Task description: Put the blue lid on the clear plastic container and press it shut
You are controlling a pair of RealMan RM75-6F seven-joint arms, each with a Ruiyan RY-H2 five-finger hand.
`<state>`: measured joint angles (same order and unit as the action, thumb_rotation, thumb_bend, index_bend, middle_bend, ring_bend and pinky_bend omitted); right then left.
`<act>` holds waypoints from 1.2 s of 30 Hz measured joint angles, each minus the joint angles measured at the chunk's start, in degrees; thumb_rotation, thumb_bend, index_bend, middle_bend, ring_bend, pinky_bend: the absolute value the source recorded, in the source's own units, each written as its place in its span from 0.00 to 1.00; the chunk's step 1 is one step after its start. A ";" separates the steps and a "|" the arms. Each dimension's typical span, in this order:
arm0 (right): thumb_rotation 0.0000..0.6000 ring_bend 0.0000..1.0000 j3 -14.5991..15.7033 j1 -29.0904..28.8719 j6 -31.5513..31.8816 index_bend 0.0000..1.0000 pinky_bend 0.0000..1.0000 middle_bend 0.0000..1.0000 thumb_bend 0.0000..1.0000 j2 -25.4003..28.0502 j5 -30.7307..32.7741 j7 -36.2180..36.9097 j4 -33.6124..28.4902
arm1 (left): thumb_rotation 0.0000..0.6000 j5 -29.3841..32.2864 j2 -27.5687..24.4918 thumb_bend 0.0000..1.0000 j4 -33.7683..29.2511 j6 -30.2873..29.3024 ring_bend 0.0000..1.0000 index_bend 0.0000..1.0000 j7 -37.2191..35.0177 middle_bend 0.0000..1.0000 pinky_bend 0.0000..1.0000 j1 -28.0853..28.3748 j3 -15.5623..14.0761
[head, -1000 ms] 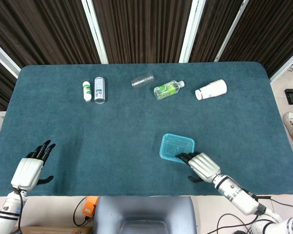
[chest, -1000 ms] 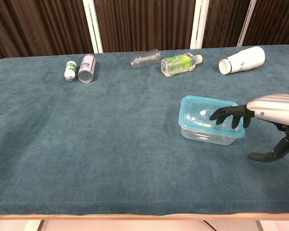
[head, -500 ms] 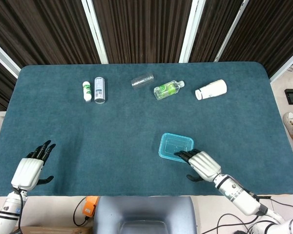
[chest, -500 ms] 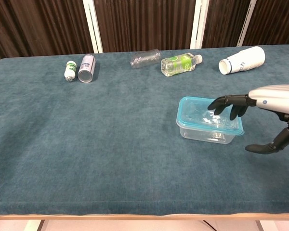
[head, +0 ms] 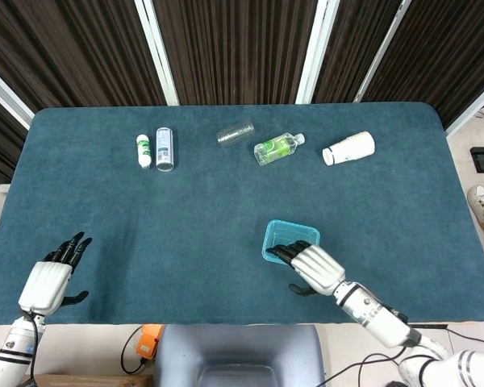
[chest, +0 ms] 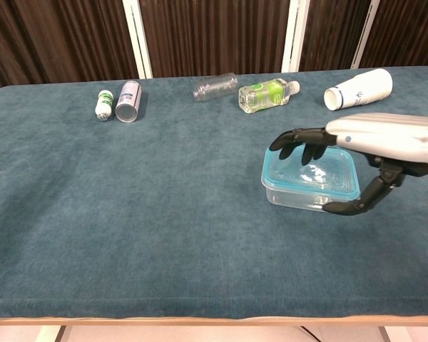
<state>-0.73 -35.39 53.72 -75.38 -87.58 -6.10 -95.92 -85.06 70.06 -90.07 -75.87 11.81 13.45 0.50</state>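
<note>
1. The table [head: 145, 234] is filling most of both views under a dark teal cloth.
2. The right hand [chest: 357, 139] is reaching in from the right of the chest view, flat and palm down over the container, with its dark fingertips [chest: 294, 146] hanging above the far left edge of the lid and the thumb dropping beside the near right wall. It is holding nothing, and whether it is touching the lid I cannot tell.
3. The left hand [head: 52, 274] is lying in the lower left of the head view, spread and holding nothing.
4. The clear plastic container [chest: 307, 196] is sitting right of centre in the chest view, with the blue lid [chest: 328, 174] already lying on its rim; whether it is snapped down I cannot tell.
5. The pair is looking light, thin-walled and slick, likely to slide on the cloth, so pressing flat along the stiff rim and corners is looking wiser than pushing the flexible middle.
6. Along the top of the frame a stack of white paper cups, a green-labelled bottle [chest: 267, 95], a clear bottle [chest: 215, 86], a can [chest: 128, 100] and a small bottle [chest: 103, 104] are lying on their sides.
7. Compared with a second ago, the right hand has slid leftward across the lid from its right edge, and the thumb has come in against the box; the container has shifted only slightly.
</note>
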 measured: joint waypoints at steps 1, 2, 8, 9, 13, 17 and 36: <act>1.00 0.30 -0.13 -0.24 -0.49 0.24 0.36 0.29 0.45 -0.36 0.48 -0.40 0.10 | 1.00 -0.05 -0.03 0.42 0.00 -0.05 0.13 0.09 -0.05 0.03 0.34 -0.02 -0.01; 1.00 0.30 -0.22 -0.46 -0.94 0.24 0.36 0.29 0.45 -0.66 0.94 -0.83 0.18 | 1.00 -0.09 -0.05 0.42 -0.01 -0.08 0.13 0.09 -0.10 0.03 0.34 -0.03 -0.02; 1.00 0.30 -0.36 -1.17 -2.53 0.24 0.36 0.29 0.45 -1.74 3.05 -3.19 0.61 | 1.00 -0.19 -0.12 0.42 -0.02 -0.11 0.13 0.09 -0.23 0.03 0.34 -0.04 -0.05; 1.00 0.30 -0.39 -1.27 -2.71 0.24 0.36 0.29 0.45 -1.94 3.38 -3.48 0.71 | 1.00 -0.21 -0.12 0.42 -0.02 -0.10 0.13 0.09 -0.24 0.03 0.34 -0.04 -0.07; 1.00 0.30 -0.49 -1.60 -3.14 0.24 0.36 0.29 0.45 -2.62 4.02 -3.98 1.17 | 1.00 -0.17 -0.10 0.42 -0.03 -0.08 0.13 0.09 -0.16 0.03 0.34 -0.04 -0.06; 1.00 0.30 -0.35 -1.75 -3.25 0.24 0.36 0.29 0.45 -3.19 4.17 -4.25 1.74 | 1.00 -0.19 -0.10 0.42 -0.03 -0.12 0.13 0.09 -0.14 0.03 0.34 -0.04 -0.04; 1.00 0.30 0.75 -2.16 -3.64 0.24 0.36 0.29 0.45 -4.91 3.53 -2.75 4.69 | 1.00 -0.18 -0.26 0.42 -0.04 -0.10 0.13 0.09 -0.55 0.03 0.34 -0.04 0.01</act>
<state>0.02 -37.55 50.08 -80.29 -84.05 -8.84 -91.22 -85.24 69.80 -90.11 -75.97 11.26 13.41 0.51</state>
